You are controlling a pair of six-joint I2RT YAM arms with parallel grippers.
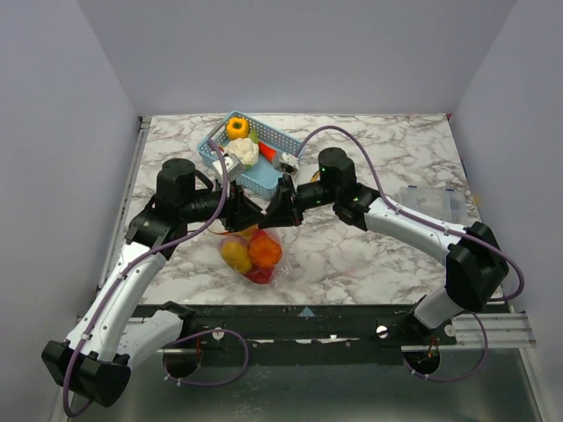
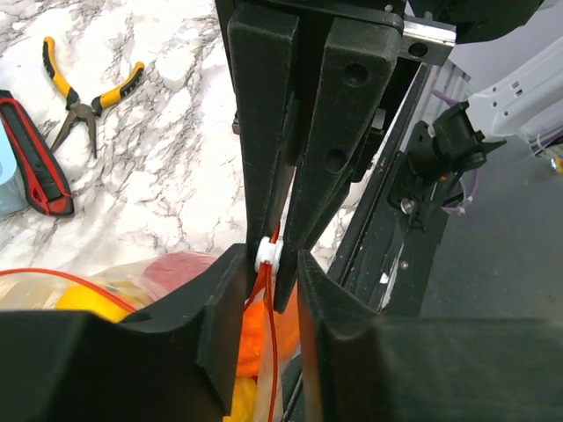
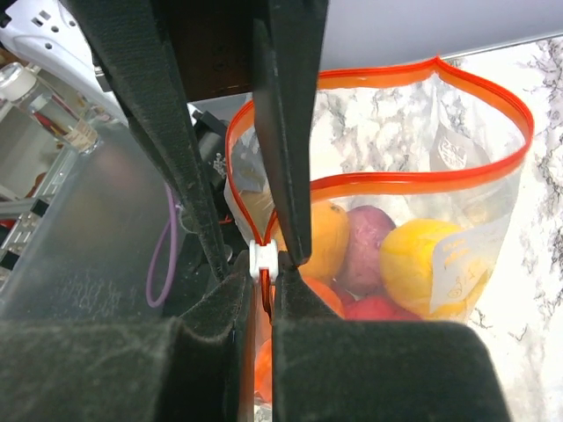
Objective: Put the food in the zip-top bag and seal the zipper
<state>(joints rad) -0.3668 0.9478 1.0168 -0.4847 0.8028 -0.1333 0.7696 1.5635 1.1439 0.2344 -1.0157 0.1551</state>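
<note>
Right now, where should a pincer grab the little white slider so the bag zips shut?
Probably the white slider itself, one finger on each flat side, coming edge-on from the mouth side. It rides astride the thin zipper at one end of the gaping mouth of the zip-top bag, and the food bulges deeper inside. The right pincer is shut on the zipper right beside it.

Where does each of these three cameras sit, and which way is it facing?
Top external: above and behind the arms, looking down at the table; both arms show, left claw facing right claw over the zip-top bag.
Left wrist: on the left arm, looking past its own fingers at the right claw, slider and pliers.
Right wrist: on the right arm, looking past its own fingers at food in the open bag.
Shared: both wrist views show the zipper's slider.
</note>
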